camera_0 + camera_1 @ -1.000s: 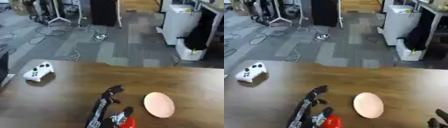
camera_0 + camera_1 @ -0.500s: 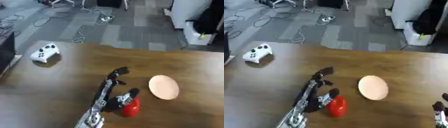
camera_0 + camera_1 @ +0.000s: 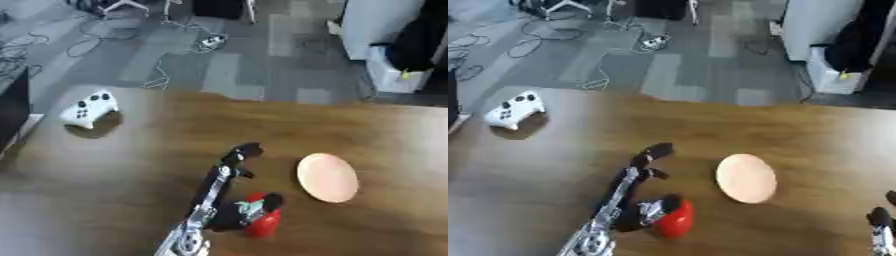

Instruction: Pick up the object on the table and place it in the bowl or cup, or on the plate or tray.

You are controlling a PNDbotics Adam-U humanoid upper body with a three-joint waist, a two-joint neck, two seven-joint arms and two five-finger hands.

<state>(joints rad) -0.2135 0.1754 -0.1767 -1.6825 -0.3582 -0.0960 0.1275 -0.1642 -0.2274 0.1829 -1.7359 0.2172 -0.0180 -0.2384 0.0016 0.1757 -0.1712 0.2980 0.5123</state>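
Note:
A small red rounded object [image 3: 262, 223] stands on the brown table near its front edge. My left hand [image 3: 229, 212] lies just left of it, arm coming up from the bottom. Its fingers [image 3: 241, 154] curve to the right over the table, and its thumb [image 3: 269, 200] rests against the top of the red object. A pale orange plate [image 3: 327, 177] lies a little to the right of the fingers and holds nothing. My right hand [image 3: 878, 219] shows only in the right eye view, at the lower right corner, fingers up and holding nothing.
A white game controller [image 3: 88, 108] lies at the table's far left. A dark screen edge [image 3: 10, 116] stands at the left border. Beyond the table's far edge is grey floor with cables [image 3: 162, 70] and white cabinets [image 3: 376, 30].
The whole picture has shifted as the camera tilted down, bringing the left hand and red object fully into view. The hand stays beside the red object, left of the plate.

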